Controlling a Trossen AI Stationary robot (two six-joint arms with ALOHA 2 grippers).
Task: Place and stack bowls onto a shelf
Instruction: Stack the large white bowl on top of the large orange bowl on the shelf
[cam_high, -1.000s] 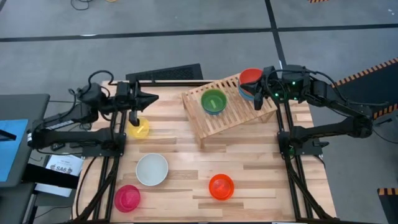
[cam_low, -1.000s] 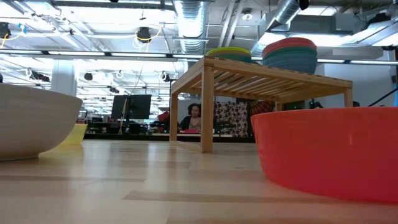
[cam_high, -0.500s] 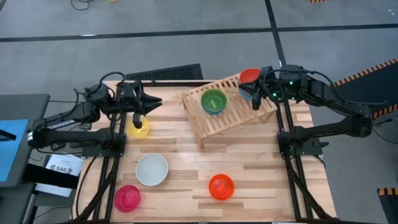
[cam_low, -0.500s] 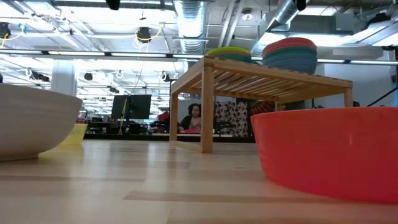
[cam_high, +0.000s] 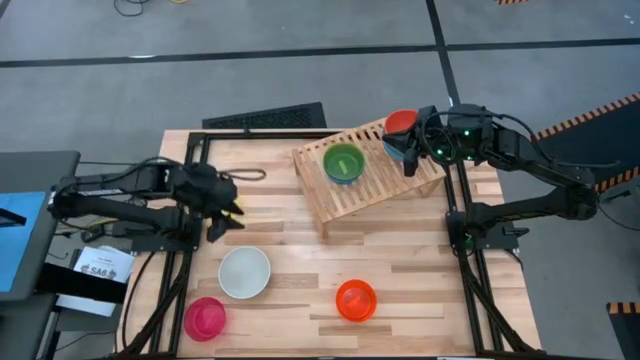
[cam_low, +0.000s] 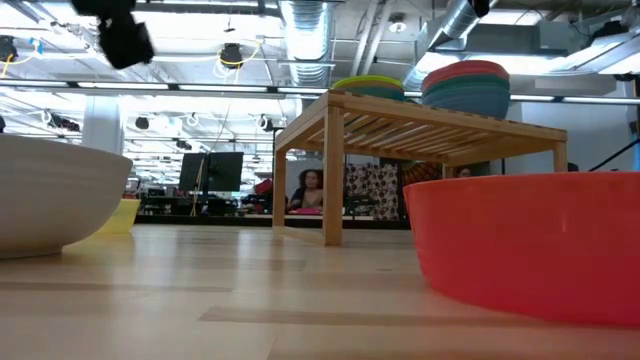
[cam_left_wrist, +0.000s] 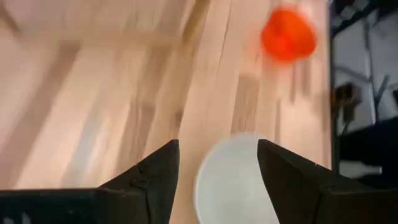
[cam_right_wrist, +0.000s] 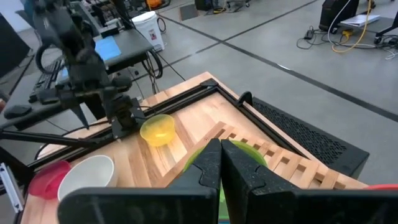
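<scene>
The left gripper (cam_high: 222, 212) hovers above the flat wooden tabletop (cam_high: 300, 260), fingers spread and empty, seemingly lining up on a bowl. The small round white plastic bowl (cam_high: 244, 272) lies at about five o'clock from it, near but apart. The small yellow plastic bowl (cam_right_wrist: 157, 129) sits just beside it.

The right gripper (cam_high: 411, 158) waits over the light wooden slatted shelf (cam_high: 365, 190), fingers pressed together, holding nothing. At its eleven o'clock stands a stack of plastic bowls topped by a red one (cam_high: 402, 124); a green bowl (cam_high: 343, 163) rests at nine o'clock, on top of a blue one in another stack.
</scene>
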